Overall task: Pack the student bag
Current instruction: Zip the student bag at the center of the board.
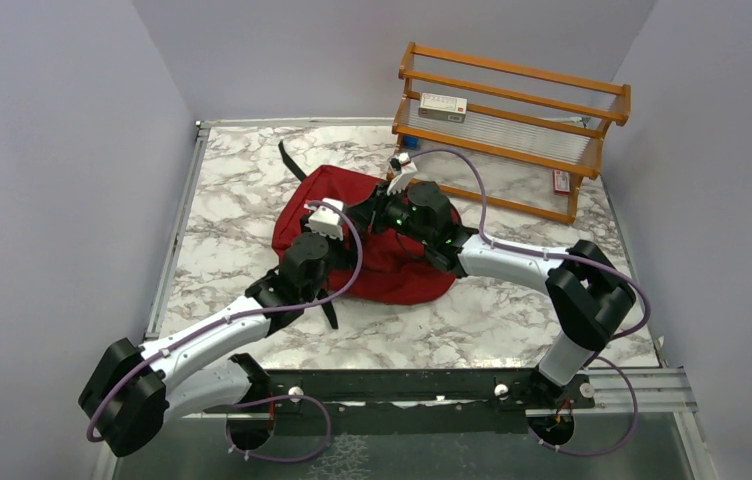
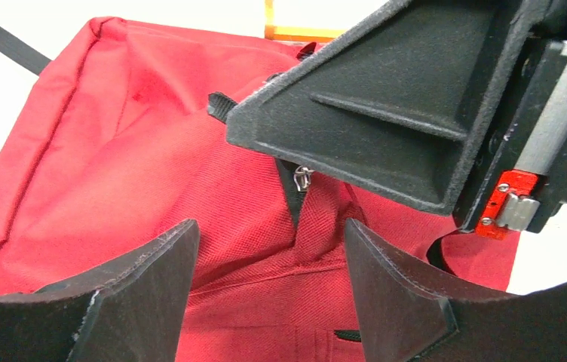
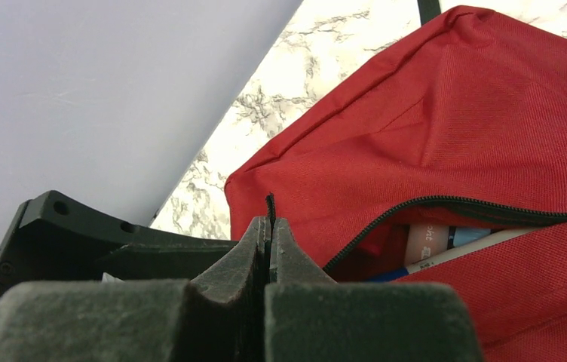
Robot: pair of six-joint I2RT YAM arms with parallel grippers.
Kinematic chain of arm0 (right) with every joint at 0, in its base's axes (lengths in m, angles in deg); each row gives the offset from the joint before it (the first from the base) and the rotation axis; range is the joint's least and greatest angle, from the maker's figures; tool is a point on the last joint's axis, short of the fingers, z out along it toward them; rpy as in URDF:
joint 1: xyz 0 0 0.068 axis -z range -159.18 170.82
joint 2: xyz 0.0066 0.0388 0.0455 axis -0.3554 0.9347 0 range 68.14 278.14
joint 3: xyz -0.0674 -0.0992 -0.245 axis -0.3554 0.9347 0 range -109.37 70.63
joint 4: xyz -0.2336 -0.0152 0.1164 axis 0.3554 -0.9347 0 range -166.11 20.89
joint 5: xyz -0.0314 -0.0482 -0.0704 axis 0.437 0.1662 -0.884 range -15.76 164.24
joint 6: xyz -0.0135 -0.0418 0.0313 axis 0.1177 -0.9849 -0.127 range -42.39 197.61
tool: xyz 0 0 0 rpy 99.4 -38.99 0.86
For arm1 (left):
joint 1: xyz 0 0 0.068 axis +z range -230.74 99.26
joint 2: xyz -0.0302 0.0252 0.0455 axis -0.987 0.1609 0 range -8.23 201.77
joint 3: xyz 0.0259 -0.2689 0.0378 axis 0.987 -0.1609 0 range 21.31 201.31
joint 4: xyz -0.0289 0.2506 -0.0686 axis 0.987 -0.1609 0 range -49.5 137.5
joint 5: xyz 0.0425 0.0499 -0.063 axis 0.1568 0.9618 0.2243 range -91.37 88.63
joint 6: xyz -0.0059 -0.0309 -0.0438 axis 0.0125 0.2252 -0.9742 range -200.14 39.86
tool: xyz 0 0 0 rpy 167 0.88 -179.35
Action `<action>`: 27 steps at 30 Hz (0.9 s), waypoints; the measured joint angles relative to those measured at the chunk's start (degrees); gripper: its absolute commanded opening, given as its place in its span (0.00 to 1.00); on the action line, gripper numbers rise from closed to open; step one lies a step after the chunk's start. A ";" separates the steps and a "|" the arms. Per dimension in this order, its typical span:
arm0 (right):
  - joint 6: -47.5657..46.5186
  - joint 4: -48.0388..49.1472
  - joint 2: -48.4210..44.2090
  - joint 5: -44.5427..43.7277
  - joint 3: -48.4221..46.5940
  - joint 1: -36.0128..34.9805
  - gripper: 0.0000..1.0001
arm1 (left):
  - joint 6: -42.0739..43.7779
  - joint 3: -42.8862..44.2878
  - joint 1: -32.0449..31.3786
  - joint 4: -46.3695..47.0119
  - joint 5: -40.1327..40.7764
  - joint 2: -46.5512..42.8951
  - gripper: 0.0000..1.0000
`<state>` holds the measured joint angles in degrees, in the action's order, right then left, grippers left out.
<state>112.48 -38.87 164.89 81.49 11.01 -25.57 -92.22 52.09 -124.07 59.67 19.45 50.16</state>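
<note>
While both arms leaned in over it, the large dark-red fabric backpack lay mid-way across the white marbled desk, nearer the far edge, with open marble along the left and near edges. The left gripper hung over the red cloth, fingers spread wide. The right gripper pinched a thin black tab at the bag's edge, fingers pressed together. A zipper gaped beside it, printed items showing. An orange wooden rack crowded the far right corner.
</note>
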 measured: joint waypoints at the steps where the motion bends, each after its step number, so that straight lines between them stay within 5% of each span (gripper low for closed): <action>1: 0.26 -0.07 0.00 0.09 0.00 0.00 0.01 | -0.74 0.02 -0.33 0.52 0.09 0.48 0.72; 13: 1.81 -0.28 0.13 1.22 0.00 0.00 0.01 | -4.52 -2.43 -3.80 4.76 1.95 0.85 0.74; 27: 2.58 -0.63 0.13 1.11 1.27 -0.04 0.01 | -8.61 -4.92 -4.37 7.63 6.67 5.05 0.19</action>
<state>115.06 -39.50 165.02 82.60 12.28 -25.62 -100.83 47.17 -128.45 67.29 26.12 55.21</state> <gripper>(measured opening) 0.016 0.346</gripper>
